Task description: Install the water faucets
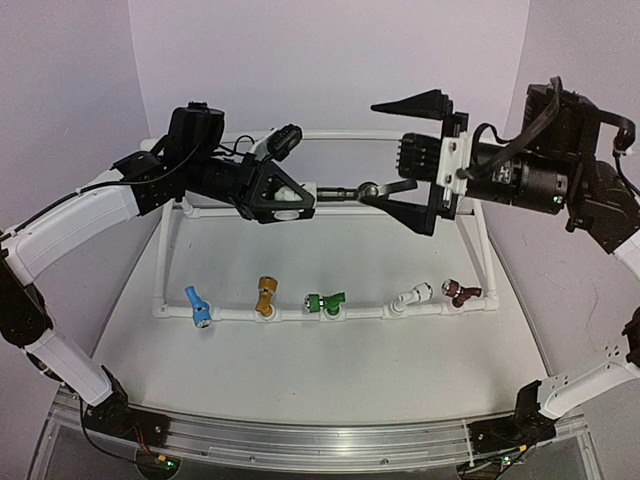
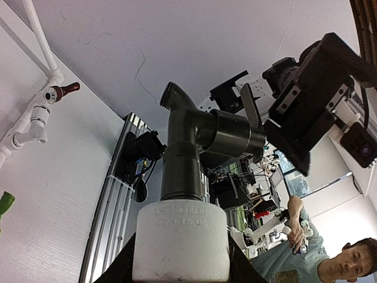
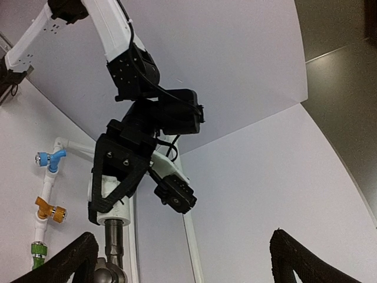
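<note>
Both arms are raised, wrists level and facing each other above the tabletop's middle. The left gripper clamps the dark grey faucet by its white fitting. The right gripper is spread wide, with the faucet's lever end between its fingers.

In your left wrist view, the bottom edge cuts off the base of the white fitting under the dark grey faucet and nearly all of the left gripper. The raised lettering on that fitting is too blurred to read, and only a sliver of the green faucet shows at the left edge. In your right wrist view, the bottom edge cuts off the dark grey faucet's lower part and both finger bases of the right gripper, and from above you cannot tell whether the lever handle touches that gripper.
</note>
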